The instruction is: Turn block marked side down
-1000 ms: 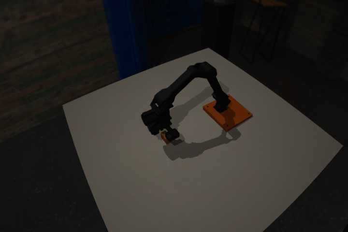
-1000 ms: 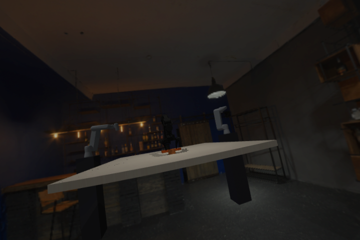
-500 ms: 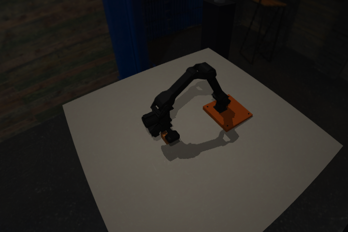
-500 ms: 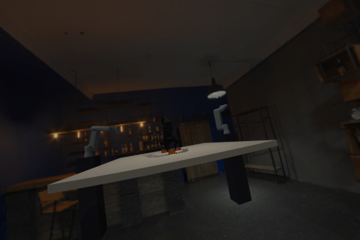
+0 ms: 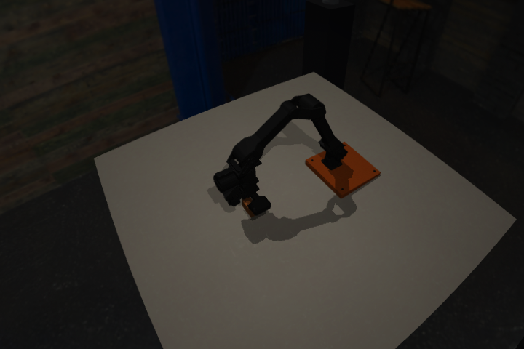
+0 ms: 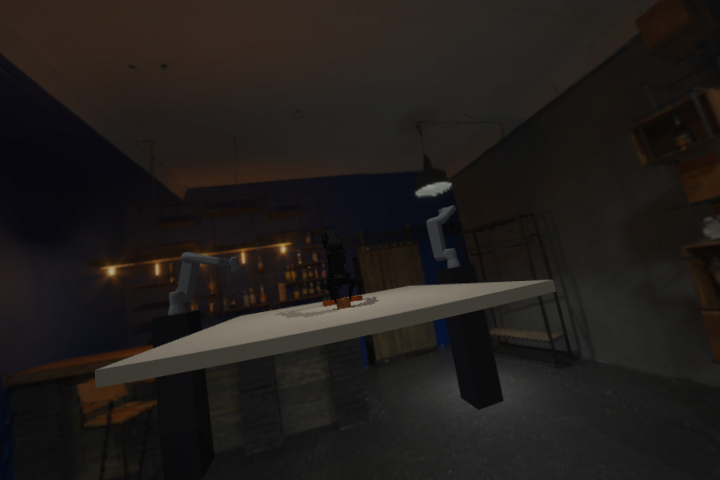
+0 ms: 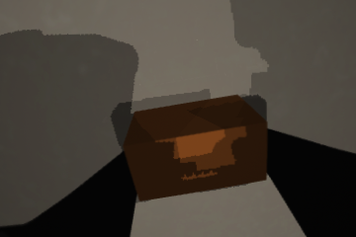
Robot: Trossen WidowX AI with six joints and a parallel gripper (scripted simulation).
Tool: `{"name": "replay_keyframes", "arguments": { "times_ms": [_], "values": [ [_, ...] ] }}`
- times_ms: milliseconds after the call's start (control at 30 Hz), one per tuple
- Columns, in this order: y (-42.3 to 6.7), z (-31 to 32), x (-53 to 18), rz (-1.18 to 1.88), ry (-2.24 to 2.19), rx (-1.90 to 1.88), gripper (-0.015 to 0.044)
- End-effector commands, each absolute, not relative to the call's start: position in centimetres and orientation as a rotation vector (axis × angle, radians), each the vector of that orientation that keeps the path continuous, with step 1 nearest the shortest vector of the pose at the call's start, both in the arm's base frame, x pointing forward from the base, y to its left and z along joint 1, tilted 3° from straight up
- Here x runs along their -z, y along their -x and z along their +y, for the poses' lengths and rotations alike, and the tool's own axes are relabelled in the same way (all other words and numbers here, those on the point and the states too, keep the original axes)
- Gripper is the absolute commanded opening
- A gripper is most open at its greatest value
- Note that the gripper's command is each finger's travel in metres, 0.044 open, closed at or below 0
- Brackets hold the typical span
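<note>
The block (image 5: 247, 207) (image 6: 344, 303) (image 7: 196, 163) is a small orange-brown box, low at the table top (image 5: 295, 279) (image 6: 270, 333). Whether it touches the table cannot be made out. In the wrist view two of its long faces show, mottled by shadow, and no clear mark can be made out on them. My gripper (image 5: 248, 204) (image 7: 195, 146) reaches down over the block and is shut on it, with one black finger against each end. In the top view the near finger hides part of the block. The block's underside is hidden.
The arm's orange base plate (image 5: 363, 170) lies to the right of the block in the top view, with the black arm arching between them. Two grey arms (image 6: 188, 277) (image 6: 437, 237) stand on dark pedestals beyond the table in the exterior view.
</note>
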State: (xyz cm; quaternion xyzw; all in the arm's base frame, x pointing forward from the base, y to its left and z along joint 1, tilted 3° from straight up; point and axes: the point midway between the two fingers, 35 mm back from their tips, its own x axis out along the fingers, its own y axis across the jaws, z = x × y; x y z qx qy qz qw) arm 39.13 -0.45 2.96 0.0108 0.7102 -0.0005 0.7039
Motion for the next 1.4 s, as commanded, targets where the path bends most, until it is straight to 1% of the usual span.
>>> {"name": "replay_keyframes", "arguments": {
  "times_ms": [0, 100, 267, 300, 533, 1367],
  "values": [
    [-39.1, -0.4, -2.9, 1.579, -0.024, -0.002, 0.0163],
    [-39.1, -0.4, -2.9, 1.579, -0.024, -0.002, 0.0142],
    [-39.2, -0.4, -5.0, 1.579, -0.024, -0.002, 0.0011],
    [-39.2, -0.5, -5.5, 1.579, -0.024, -0.002, 0.0],
    [-39.2, -0.5, -5.9, 1.569, -0.024, -0.002, 0.0],
    [-39.4, -0.5, -4.7, 1.217, -0.023, 0.003, 0.0]
  ]
}}
